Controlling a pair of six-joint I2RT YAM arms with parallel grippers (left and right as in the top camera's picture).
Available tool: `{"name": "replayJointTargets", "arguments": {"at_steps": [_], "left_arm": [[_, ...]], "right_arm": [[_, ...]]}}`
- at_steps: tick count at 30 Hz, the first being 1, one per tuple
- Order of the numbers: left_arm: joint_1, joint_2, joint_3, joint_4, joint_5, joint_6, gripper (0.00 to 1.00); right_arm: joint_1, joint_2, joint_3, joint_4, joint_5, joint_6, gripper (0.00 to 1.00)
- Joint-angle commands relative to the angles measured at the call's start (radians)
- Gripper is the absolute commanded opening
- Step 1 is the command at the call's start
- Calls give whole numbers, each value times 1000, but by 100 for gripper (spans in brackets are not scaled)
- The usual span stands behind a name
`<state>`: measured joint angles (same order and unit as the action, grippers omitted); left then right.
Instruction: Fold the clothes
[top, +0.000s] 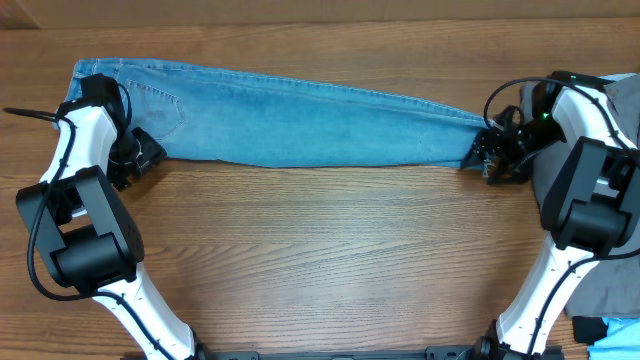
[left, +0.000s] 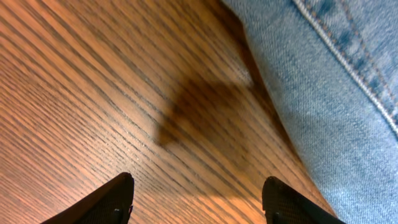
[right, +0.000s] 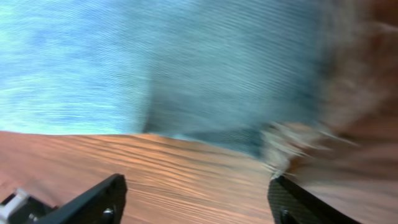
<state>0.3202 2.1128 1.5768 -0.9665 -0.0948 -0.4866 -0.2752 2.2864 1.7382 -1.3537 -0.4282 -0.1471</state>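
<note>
The light blue jeans (top: 290, 118) lie stretched across the far half of the wooden table, waist and stitched back pocket at the left, frayed hem at the right. My left gripper (top: 143, 155) sits at the waist's near edge, open and empty; in the left wrist view the denim (left: 336, 93) lies to the right of the open fingers (left: 199, 199). My right gripper (top: 488, 158) is at the hem's near edge, open and empty; the right wrist view shows blurred denim (right: 186, 68) and frayed hem (right: 292, 146) just beyond the fingers (right: 196, 199).
Grey cloth (top: 600, 270) lies at the table's right edge beside the right arm, with a blue item (top: 620, 335) at the bottom right corner. Bare wooden table (top: 320, 250) fills the near half.
</note>
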Motion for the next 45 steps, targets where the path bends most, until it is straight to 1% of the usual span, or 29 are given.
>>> {"name": "replayJointTargets", "arguments": {"at_steps": [1,4,8,9,12,15,18,22,25,26,27,29,30,32,33,35,37,41,43,45], "left_arm": [[-7,8,-5,-9,-12,16,69],[-7,8,-5,-9,-12,16,70],[-7,8,-5,-10,-12,16,70],[-7,8,-5,-10,-12,16,70],[-7,8,-5,-9,-12,16,71],[-7,8,-5,-9,-12,16,71],[-7,8,-5,-10,-8,16,71],[-7,8,-5,-10,-9,16,71],[-7,8,-5,-10,-9,16,71],[-7,8,-5,-10,-9,16,71],[-7,8,-5,-15,-9,16,71],[-7,8,-5,-20,-9,16,72],[-7,8,-5,-21,-9,16,71],[-7,7,-5,-29,-6,16,67],[-7,3,-3,-37,28,28,64],[-5,-9,6,-53,113,43,62],[-5,-42,11,-58,175,42,62],[-5,-117,11,-58,162,47,64],[-5,-135,11,-57,163,47,65],[-5,-137,11,-58,164,46,65]], "right_arm": [[24,31,-5,72,-74,44,79],[5,31,-5,147,-71,185,79],[-52,31,-5,236,-51,305,80],[-74,31,-5,246,-14,338,80],[-117,31,-5,251,1,357,81],[-117,31,-5,250,1,353,82],[-85,31,-14,261,1,349,82],[-19,32,-74,289,1,330,82],[36,32,-124,315,1,330,74],[53,32,-128,317,1,329,69],[66,32,-128,325,1,323,48],[67,32,-128,331,1,323,11],[62,32,-128,334,1,323,4],[32,31,-124,340,2,323,4],[4,31,-109,327,3,322,4],[-49,26,-63,275,42,315,4],[-126,-4,32,182,107,278,4],[-242,-84,225,63,128,248,4],[-249,-107,274,16,132,205,4],[-216,-119,282,-28,132,154,4]]}}
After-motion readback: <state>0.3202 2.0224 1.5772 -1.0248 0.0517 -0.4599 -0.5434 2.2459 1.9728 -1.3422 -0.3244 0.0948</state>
